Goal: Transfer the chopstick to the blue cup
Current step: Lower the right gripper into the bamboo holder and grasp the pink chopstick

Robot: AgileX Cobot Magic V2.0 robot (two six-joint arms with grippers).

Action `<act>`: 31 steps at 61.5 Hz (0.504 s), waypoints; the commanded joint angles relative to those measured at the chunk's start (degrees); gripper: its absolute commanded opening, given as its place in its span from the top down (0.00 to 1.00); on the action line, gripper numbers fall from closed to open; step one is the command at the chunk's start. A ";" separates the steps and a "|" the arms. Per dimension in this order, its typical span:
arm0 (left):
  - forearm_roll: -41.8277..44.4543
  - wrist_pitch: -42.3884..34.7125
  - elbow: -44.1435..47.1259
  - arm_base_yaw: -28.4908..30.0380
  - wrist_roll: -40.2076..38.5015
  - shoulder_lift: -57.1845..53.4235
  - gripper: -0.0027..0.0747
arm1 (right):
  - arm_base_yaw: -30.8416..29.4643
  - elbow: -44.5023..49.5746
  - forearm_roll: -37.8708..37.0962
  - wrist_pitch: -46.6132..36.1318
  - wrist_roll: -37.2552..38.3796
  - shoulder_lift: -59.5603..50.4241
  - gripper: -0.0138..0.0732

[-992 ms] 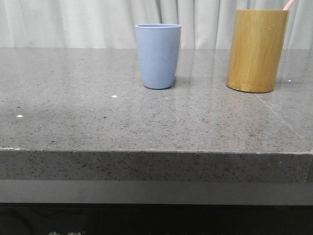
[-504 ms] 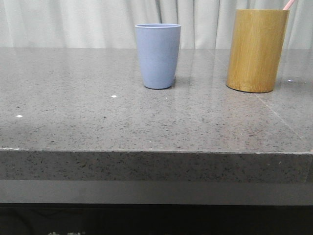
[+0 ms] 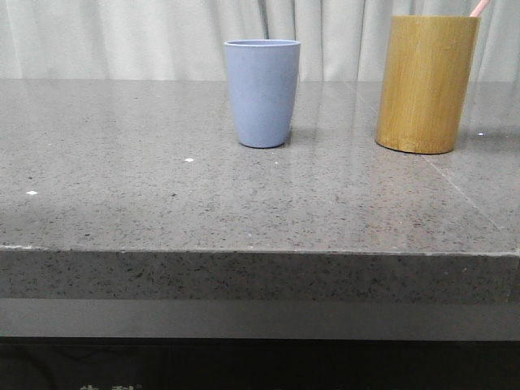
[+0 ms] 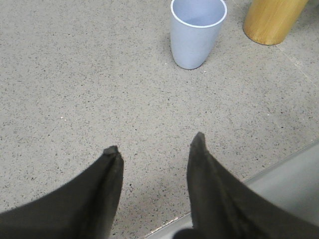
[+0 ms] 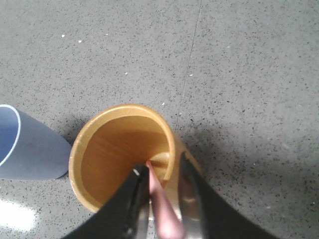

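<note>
The blue cup (image 3: 262, 93) stands upright at the table's middle back, and shows in the left wrist view (image 4: 194, 40) and the right wrist view (image 5: 30, 147). A pink chopstick (image 5: 162, 204) stands in the bamboo cup (image 5: 114, 144); only its tip (image 3: 481, 6) shows above that cup (image 3: 426, 81) in the front view. My right gripper (image 5: 163, 164) is above the bamboo cup, its jaws narrowly open around the chopstick; one finger touches it and the other stands apart. My left gripper (image 4: 154, 142) is open and empty over the table's front edge, well short of the blue cup.
The bamboo cup (image 4: 271, 20) stands to the right of the blue cup, a short gap between them. The grey speckled table (image 3: 162, 187) ends in a front edge (image 4: 279, 164) near my left gripper. A white curtain (image 3: 122, 36) hangs behind.
</note>
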 commanded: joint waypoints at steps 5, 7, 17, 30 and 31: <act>-0.65 -4.07 -1.55 0.20 -0.49 -0.62 0.56 | -0.04 -2.22 2.24 -3.60 -0.99 -1.99 0.70; -0.65 -4.07 -1.55 0.20 -0.49 -0.62 0.56 | -0.04 -2.22 2.24 -3.61 -1.37 -1.99 0.70; -0.65 -4.07 -1.55 0.20 -0.49 -0.62 0.56 | -0.04 -2.22 2.24 -3.48 -2.93 -1.99 0.71; -0.65 -3.81 -1.55 0.20 -0.49 -0.62 0.56 | -0.04 -2.22 2.24 -2.83 -4.00 -2.19 0.87; -0.65 -3.81 -1.55 0.20 -0.49 -0.62 0.56 | -0.04 -2.26 2.24 -2.79 -4.06 -2.26 0.88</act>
